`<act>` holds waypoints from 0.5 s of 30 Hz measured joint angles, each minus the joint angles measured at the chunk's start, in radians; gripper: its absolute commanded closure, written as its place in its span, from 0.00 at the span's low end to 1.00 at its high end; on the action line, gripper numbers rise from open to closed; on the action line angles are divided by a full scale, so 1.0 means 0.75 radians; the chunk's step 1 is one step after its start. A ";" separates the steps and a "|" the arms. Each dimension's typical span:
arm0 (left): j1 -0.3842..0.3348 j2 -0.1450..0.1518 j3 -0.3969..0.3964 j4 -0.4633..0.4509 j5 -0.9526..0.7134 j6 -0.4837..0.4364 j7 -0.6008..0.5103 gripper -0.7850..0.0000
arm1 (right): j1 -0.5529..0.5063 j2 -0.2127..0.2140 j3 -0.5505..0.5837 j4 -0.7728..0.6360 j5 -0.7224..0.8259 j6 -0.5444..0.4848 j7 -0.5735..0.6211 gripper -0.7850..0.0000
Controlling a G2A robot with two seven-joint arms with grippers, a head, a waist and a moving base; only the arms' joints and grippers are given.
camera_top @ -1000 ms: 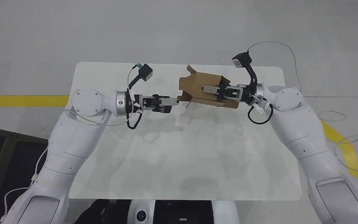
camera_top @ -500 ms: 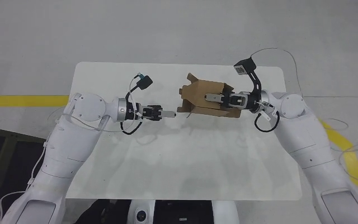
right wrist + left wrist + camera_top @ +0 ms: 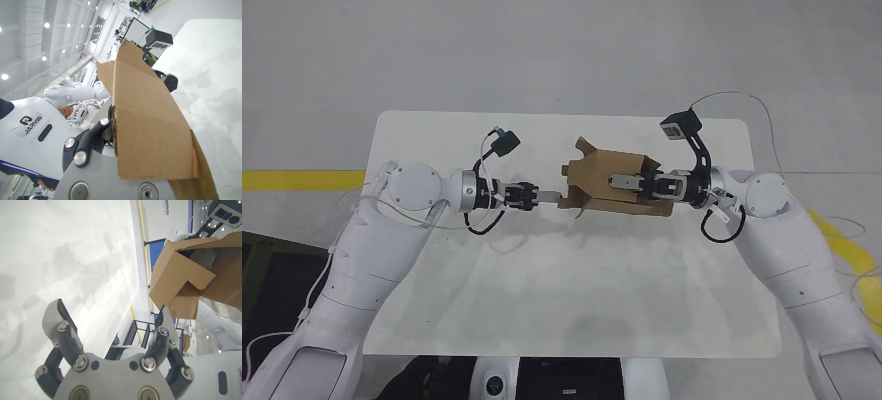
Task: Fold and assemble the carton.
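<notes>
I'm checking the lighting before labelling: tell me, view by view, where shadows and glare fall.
Top view: faint shadows on the table beneath the arms and the carton, no glare. Left wrist view: smeared grey shadows across the white tabletop. Right wrist view: ceiling lamps glare brightly; the carton's near face is evenly lit.

Bright ceiling lamps [image 3: 46, 25] light the white table [image 3: 542, 300] evenly; wrist views bend at edges.

Past the carton [image 3: 181, 275], my left wrist view catches one short line of dark capital lettering on the white wall [image 3: 175, 219], above a blue board [image 3: 154, 253]. It is brand print, so I leave it unread.
</notes>
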 measured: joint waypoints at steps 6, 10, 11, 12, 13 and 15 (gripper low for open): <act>-0.045 -0.017 0.053 0.015 -0.043 -0.025 0.015 0.00 | 0.009 -0.005 -0.036 -0.001 0.007 -0.010 -0.010 1.00; -0.073 -0.025 0.076 0.043 -0.056 -0.034 0.025 0.00 | 0.017 -0.008 -0.057 -0.008 0.021 -0.011 -0.011 1.00; -0.078 -0.027 0.080 0.048 -0.059 -0.036 0.025 0.00 | 0.020 -0.009 -0.060 -0.011 0.025 -0.010 -0.010 1.00; -0.081 -0.028 0.083 0.051 -0.061 -0.038 0.025 0.00 | 0.022 -0.009 -0.064 -0.013 0.029 -0.009 -0.008 1.00; -0.086 -0.029 0.087 0.056 -0.064 -0.040 0.024 0.00 | 0.026 -0.010 -0.070 -0.017 0.033 -0.006 -0.005 1.00; -0.091 -0.031 0.091 0.061 -0.070 -0.042 0.025 0.00 | 0.033 -0.011 -0.079 -0.024 0.043 0.000 0.001 1.00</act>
